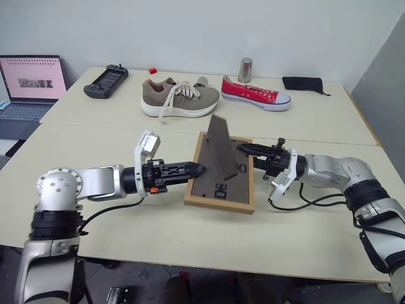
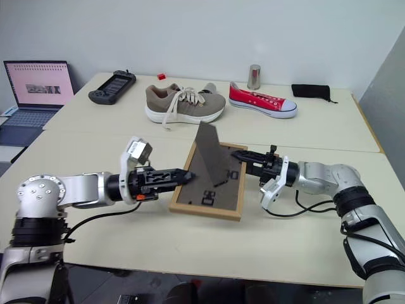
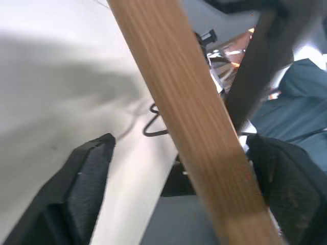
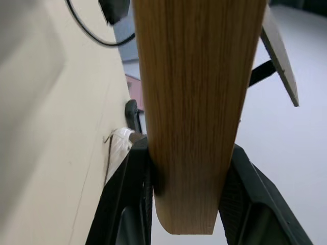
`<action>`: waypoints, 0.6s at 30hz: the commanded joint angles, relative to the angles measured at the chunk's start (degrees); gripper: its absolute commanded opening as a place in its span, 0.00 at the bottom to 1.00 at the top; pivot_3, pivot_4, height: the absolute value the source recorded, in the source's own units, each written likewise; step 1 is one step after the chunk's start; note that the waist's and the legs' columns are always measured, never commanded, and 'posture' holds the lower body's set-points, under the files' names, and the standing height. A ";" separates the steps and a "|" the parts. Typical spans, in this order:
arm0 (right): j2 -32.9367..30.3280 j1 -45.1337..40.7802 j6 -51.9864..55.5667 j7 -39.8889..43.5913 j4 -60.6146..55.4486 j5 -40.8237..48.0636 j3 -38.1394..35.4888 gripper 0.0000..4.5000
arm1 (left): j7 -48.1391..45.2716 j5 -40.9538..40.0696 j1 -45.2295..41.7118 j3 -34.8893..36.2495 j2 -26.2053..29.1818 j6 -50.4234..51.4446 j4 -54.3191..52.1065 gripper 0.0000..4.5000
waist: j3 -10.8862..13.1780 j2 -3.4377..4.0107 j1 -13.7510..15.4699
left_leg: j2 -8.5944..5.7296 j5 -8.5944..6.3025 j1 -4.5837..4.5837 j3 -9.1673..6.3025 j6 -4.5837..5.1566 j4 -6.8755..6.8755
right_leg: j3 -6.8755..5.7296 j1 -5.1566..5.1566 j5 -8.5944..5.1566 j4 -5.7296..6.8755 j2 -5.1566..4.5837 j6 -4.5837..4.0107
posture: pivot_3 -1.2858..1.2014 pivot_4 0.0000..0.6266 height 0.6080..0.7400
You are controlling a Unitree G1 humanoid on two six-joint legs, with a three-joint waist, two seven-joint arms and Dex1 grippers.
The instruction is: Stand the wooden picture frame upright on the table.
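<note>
Your picture frame [image 1: 220, 182] is held face down above the middle of the table [image 1: 126, 221], its stand [image 1: 220, 147] folded out and sticking up. Your right gripper [image 1: 248, 150] pinches the frame's far right edge; your left gripper [image 1: 195, 169] stands wide open astride the left edge, gripping nothing. If you lift higher with that one-sided pinch, the frame may swing or slip free, and the stand could fold shut. No containers hold anything here.
</note>
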 commanded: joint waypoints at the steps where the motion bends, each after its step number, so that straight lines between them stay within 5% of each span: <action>1: 3.79 3.40 16.09 25.18 -7.55 36.71 -0.53 0.31 | -6.38 13.05 4.94 3.78 6.15 -9.00 -10.40 0.99 | 0.02 -0.03 -0.02 | 0.06 -0.01 0.08 0.03 0.01 -0.03 | 0.02 0.08 0.00 -0.05 0.01 0.00 | 0.52 0.24 1.00; 5: 10.00 3.66 44.50 44.32 -14.41 56.21 -4.99 0.31 | -4.92 28.56 9.51 3.79 4.52 -24.21 -16.66 0.99 | 0.09 0.15 0.20 | 0.01 -0.01 0.36 0.19 0.02 -0.03 | 0.09 0.30 0.00 -0.02 -0.11 0.00 | 0.52 0.24 1.00; 10: 17.49 -1.49 76.50 49.96 -12.87 69.44 -12.97 0.31 | -3.53 43.34 11.27 -0.31 1.03 -35.96 -20.43 0.99 | 0.07 0.12 0.91 | 0.07 -0.04 0.38 0.10 0.07 -0.02 | 0.01 0.37 0.00 -0.09 0.01 0.00 | 0.52 0.24 1.00; 13: 20.50 -3.97 84.77 53.36 -8.53 70.03 -15.07 0.31 | -4.86 49.73 12.64 -3.20 1.11 -40.26 -22.82 0.99 | 0.07 0.12 1.37 | 0.05 -0.05 0.31 0.13 0.07 -0.07 | 0.02 0.25 0.00 -0.10 0.00 0.00 | 0.52 0.24 1.00; 18: 25.68 -4.75 81.41 53.50 2.60 63.39 -16.14 0.31 | -3.87 56.79 14.44 -6.05 -1.26 -44.24 -23.35 0.99 | 0.07 0.13 1.64 | 0.06 -0.07 0.10 0.19 0.08 -0.24 | 0.03 -0.05 0.00 -0.13 0.02 0.00 | 0.52 0.24 1.00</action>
